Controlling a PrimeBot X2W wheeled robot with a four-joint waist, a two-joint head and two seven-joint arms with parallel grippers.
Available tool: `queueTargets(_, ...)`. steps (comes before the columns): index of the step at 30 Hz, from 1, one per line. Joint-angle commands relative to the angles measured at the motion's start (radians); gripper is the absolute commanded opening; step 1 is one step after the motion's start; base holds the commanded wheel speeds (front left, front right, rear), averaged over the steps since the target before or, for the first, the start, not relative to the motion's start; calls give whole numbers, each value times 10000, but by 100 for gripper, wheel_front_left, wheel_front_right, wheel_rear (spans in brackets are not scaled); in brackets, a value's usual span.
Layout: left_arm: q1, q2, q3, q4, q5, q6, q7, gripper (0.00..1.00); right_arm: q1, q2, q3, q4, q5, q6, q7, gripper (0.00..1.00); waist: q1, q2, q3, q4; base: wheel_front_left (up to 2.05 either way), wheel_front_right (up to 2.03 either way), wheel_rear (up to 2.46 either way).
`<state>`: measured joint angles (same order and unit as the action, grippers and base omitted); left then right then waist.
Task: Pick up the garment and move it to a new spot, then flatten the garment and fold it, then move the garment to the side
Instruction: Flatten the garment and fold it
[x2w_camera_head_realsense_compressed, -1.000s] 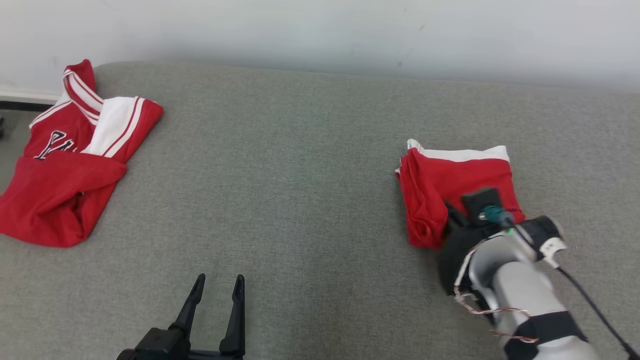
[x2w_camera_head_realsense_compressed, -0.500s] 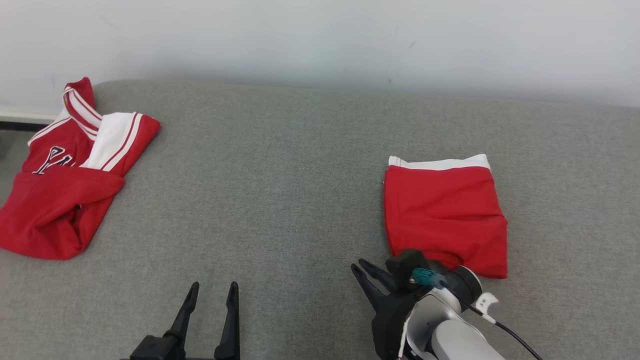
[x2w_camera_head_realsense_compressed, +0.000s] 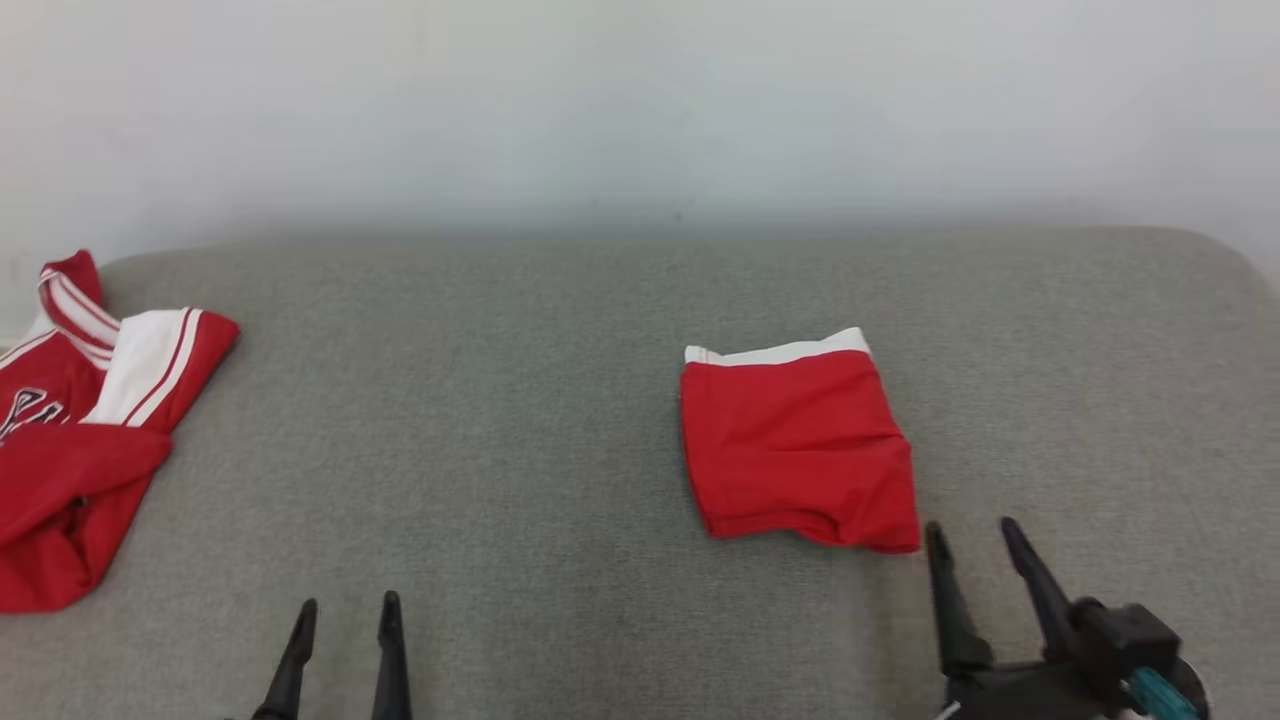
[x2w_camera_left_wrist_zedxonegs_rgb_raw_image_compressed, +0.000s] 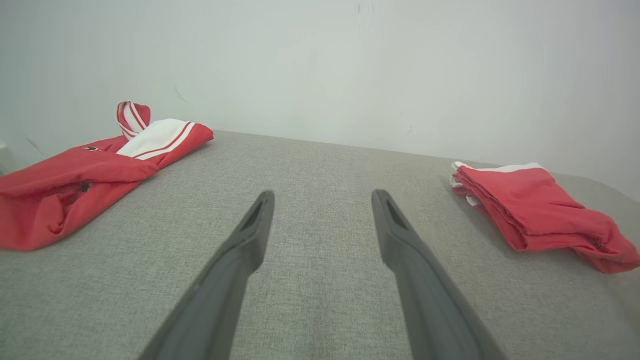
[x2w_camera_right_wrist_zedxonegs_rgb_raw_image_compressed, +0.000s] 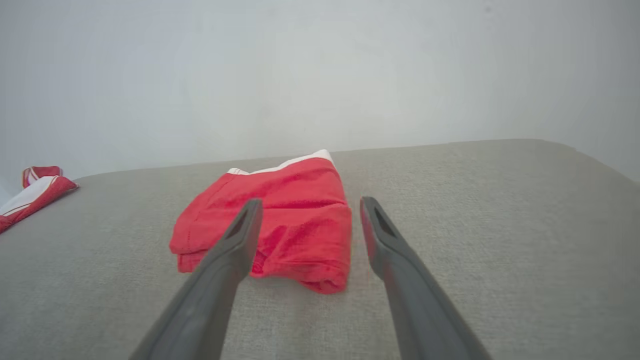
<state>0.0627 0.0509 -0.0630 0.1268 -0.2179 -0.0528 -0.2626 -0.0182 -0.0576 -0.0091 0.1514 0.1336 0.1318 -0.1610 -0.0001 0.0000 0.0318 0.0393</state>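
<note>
The garment (x2w_camera_head_realsense_compressed: 800, 450) is red with a white band along its far edge. It lies folded in a neat rectangle on the grey cushion (x2w_camera_head_realsense_compressed: 500, 420), right of the middle. My right gripper (x2w_camera_head_realsense_compressed: 970, 528) stands open just in front of its near right corner, apart from it and holding nothing. In the right wrist view the open right gripper (x2w_camera_right_wrist_zedxonegs_rgb_raw_image_compressed: 311, 201) points at the garment (x2w_camera_right_wrist_zedxonegs_rgb_raw_image_compressed: 295, 185) lying ahead. My left gripper (x2w_camera_head_realsense_compressed: 345, 605) is open and empty at the near edge, far left of the garment. From the left wrist, the left gripper (x2w_camera_left_wrist_zedxonegs_rgb_raw_image_compressed: 322, 195) faces bare cushion, with the garment (x2w_camera_left_wrist_zedxonegs_rgb_raw_image_compressed: 530, 205) off to the right.
A second red and white jersey (x2w_camera_head_realsense_compressed: 80, 430) lies crumpled at the cushion's far left, also seen as the jersey (x2w_camera_left_wrist_zedxonegs_rgb_raw_image_compressed: 75, 175) and the jersey (x2w_camera_right_wrist_zedxonegs_rgb_raw_image_compressed: 35, 192). A pale wall (x2w_camera_head_realsense_compressed: 640, 120) rises behind the cushion. The cushion's right end curves away (x2w_camera_head_realsense_compressed: 1230, 270).
My right gripper has let go of the garment, opened, and drawn back toward the near edge. The garment now lies flat and folded. The head camera has also shifted.
</note>
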Motion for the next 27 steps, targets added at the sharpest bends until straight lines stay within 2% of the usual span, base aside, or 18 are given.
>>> queueTargets(1, 194, -8, 130, -63, 62, 25, -34, 100, 196, 71, -157, -163, -91, -23, -126, 100, 1, 0, -319, -413, 0, 0, 0)
queueTargets(9, 536, 23, 796, 18, 294, -169, -34, 100, 485, -130, -667, 31, -79, -25, -266, 100, 1, 0, -515, -872, 0, 0, 0)
queueTargets(15, 813, 66, 1292, 103, 554, -342, -34, 100, 469, -204, -975, 621, -42, -23, -339, 100, 1, 0, -637, -922, 0, 0, 0)
queueTargets(27, 801, 14, 1421, -15, 723, -595, -34, 100, 366, -116, -792, 667, -82, -23, -344, 100, 1, 0, -655, -915, 0, 0, 0)
